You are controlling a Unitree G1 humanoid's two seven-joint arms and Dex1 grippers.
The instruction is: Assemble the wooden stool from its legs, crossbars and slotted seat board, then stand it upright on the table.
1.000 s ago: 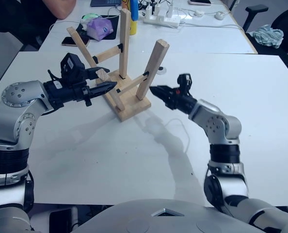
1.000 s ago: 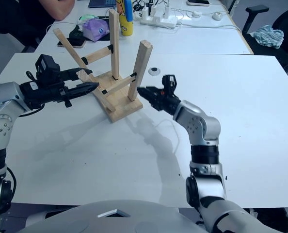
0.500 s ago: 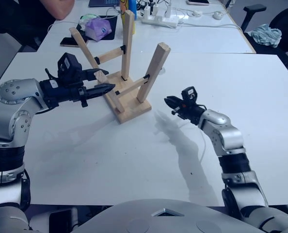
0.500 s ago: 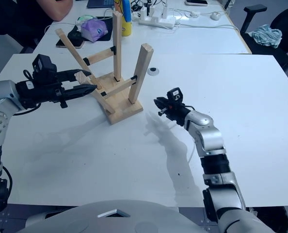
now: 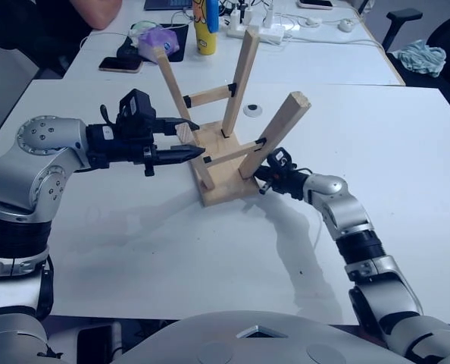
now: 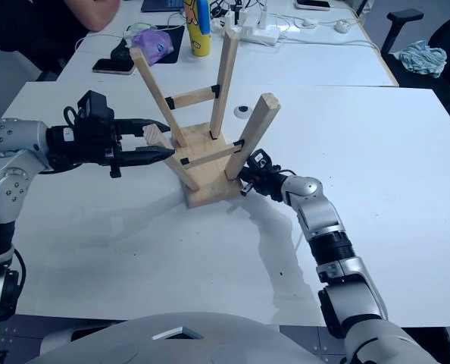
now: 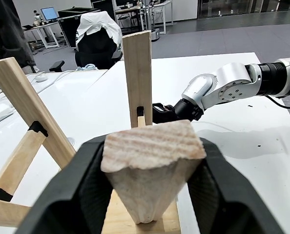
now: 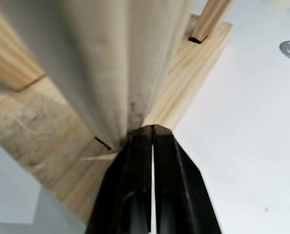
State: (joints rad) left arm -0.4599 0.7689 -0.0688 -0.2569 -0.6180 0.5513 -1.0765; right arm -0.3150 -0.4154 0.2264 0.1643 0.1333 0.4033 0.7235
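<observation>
The wooden stool (image 5: 223,152) lies upside down with its slotted seat board (image 5: 226,193) on the white table (image 5: 134,243) and its legs pointing up and splayed outward. My left gripper (image 5: 194,139) is shut on the end of the stool's near left leg (image 7: 152,145), one finger (image 7: 86,190) on each side of it. My right gripper (image 5: 260,182) is shut, with nothing between its fingers. Its tips (image 8: 152,132) touch the base of the right leg (image 8: 125,58), where that leg meets the seat board (image 8: 194,73).
Behind the stool, a round grey disc (image 5: 253,111) is set in the table. On the far table are a yellow bottle (image 5: 204,15), a phone (image 5: 120,64), a purple bundle (image 5: 157,39) and a power strip (image 5: 267,30). A chair holding teal cloth (image 5: 422,54) stands far right.
The stool has slid right and nearer, its legs leaning more to the right, with my left gripper following on the leg. My right gripper drew back, then returned to the right leg's base.
</observation>
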